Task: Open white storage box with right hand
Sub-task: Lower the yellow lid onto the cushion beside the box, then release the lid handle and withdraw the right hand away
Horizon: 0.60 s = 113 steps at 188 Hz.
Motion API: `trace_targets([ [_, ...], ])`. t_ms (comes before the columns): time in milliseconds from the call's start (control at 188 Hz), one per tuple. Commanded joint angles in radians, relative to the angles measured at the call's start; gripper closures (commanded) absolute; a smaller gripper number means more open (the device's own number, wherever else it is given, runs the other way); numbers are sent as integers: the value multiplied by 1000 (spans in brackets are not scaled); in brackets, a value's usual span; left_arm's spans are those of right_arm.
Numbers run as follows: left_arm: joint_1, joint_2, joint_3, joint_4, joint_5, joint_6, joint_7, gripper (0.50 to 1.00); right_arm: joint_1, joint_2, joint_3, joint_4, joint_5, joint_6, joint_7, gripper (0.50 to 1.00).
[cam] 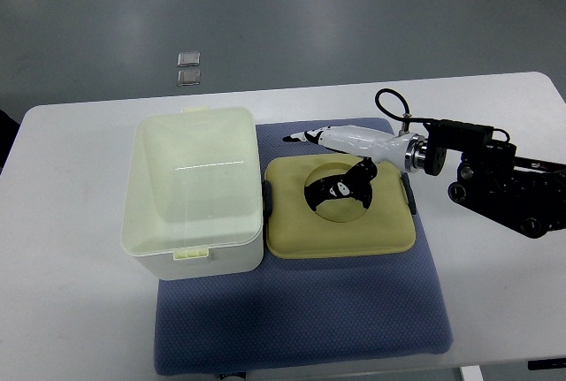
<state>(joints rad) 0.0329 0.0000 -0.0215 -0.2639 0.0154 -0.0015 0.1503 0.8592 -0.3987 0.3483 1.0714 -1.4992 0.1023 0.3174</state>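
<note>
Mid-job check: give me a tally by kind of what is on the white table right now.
Storage box body, open, white: 1
Box lid, lying beside it, cream: 1
Blue mat beneath both: 1
Robot right hand over the lid: 1
Total: 4

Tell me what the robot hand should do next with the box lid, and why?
Probably lift the right hand up and away, toward the right. The white storage box already stands open, and its lid lies flat beside it on the blue mat. The thumb seems to dip into the lid's round hollow, while the other fingers stretch out above it, so nothing seems left but letting go.
</note>
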Motion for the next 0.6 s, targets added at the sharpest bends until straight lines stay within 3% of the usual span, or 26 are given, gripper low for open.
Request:
trace_targets([
  [0,-1,0,0,0,0,0,0,500,0,-17,1,1,4,4,0,572],
  [139,-1,0,0,0,0,0,0,500,4,-78,3,15,11,43,2,572],
  [325,1,0,0,0,0,0,0,500,24,-210,37,53,50,178,5,572],
  [501,-1,0,2,0,0,0,0,500,61,-252,170,47,343,243,-11,572],
  [597,1,0,3,-3,0,0,0,500,72,-220,277,33,595,235,-81,572],
])
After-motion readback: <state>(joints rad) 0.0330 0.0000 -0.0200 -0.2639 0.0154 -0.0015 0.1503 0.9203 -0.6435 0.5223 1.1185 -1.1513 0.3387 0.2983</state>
